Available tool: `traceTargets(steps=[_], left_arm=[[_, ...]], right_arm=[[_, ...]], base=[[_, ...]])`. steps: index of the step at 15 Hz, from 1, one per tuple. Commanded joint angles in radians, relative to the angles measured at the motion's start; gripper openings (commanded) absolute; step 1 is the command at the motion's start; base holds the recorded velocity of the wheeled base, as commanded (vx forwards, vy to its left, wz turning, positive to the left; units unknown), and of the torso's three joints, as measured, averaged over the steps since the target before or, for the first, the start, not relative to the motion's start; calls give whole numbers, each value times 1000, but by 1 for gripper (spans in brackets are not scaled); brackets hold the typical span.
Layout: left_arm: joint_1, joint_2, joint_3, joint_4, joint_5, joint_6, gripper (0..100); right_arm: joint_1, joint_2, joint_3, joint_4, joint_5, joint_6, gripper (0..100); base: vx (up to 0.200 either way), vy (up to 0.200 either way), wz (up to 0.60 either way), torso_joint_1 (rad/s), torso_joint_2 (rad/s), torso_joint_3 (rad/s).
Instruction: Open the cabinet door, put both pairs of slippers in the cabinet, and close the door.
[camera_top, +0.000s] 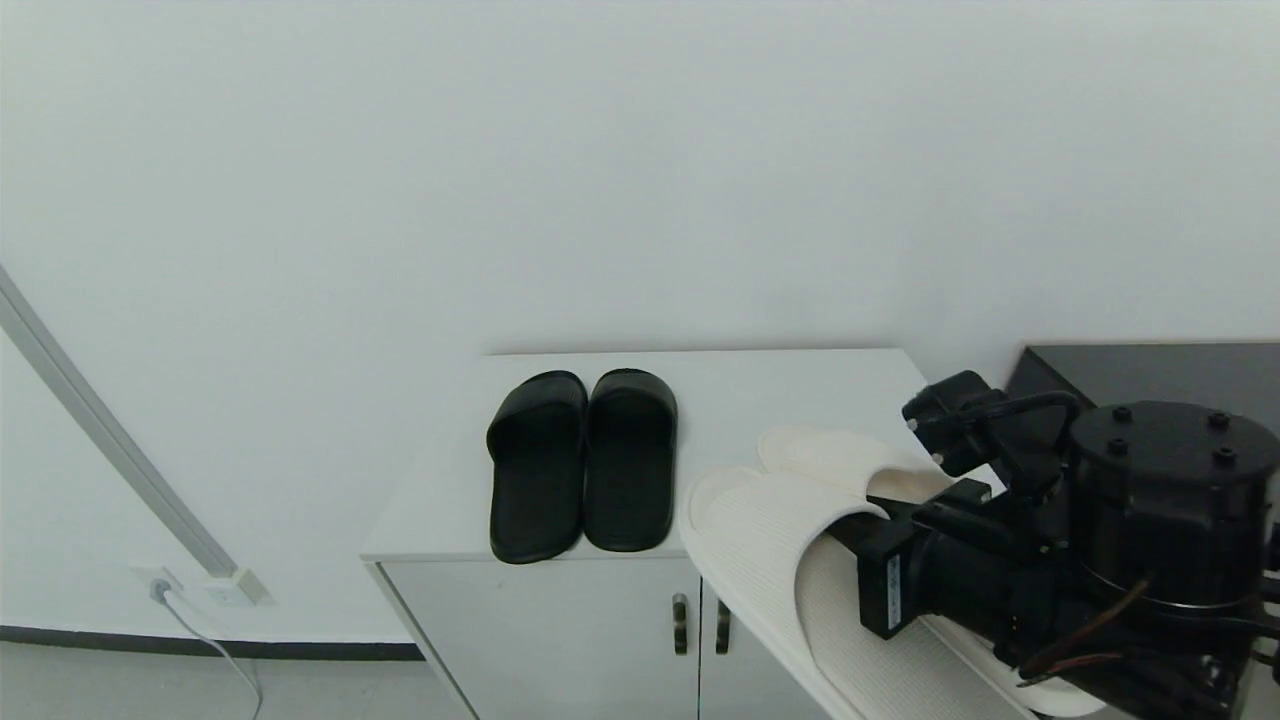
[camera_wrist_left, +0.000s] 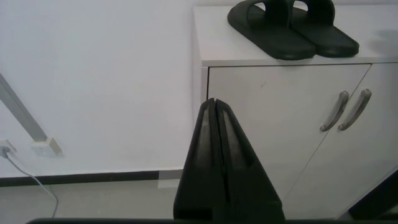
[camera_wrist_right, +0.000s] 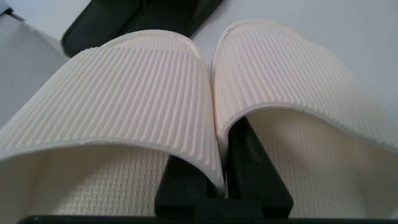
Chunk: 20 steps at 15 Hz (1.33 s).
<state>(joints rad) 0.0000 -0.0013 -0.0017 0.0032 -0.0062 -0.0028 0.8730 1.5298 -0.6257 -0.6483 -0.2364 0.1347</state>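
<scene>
The cabinet (camera_top: 560, 620) doors are both shut, so the opening step appears not yet done, though the right gripper (camera_top: 865, 525) already pinches the white slippers (camera_top: 790, 530) by their touching straps, held over the cabinet's right front corner. The black slippers (camera_top: 582, 460) rest on top. The left gripper (camera_wrist_left: 215, 109), closed and empty, hangs before the left door; next it likely must open and hook a handle (camera_top: 680, 623). The right fingertips are hidden under the straps, and the cabinet's lower part is cut off.

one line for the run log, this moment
cabinet doors closed | black slippers on cabinet top | right gripper shut on white slippers | left gripper shut, empty, facing cabinet front
</scene>
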Motion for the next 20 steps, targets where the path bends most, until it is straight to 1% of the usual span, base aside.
traceTargets(steps=[1, 3, 14, 20], left_arm=[[0, 1, 0, 0, 0, -2, 0], [0, 1, 0, 0, 0, -2, 0], [0, 1, 0, 0, 0, -2, 0], [0, 1, 0, 0, 0, -2, 0]], right_arm=[[1, -56, 29, 1, 19, -1, 0], [-2, -56, 34, -1, 19, -6, 0], [-2, -46, 44, -1, 17, -7, 0], [-5, -45, 74, -5, 20, -47, 0]], base=[[0, 0, 0, 0, 0, 0], [0, 0, 0, 0, 0, 0], [-200, 0, 0, 2, -1, 4], [0, 0, 0, 0, 0, 0]])
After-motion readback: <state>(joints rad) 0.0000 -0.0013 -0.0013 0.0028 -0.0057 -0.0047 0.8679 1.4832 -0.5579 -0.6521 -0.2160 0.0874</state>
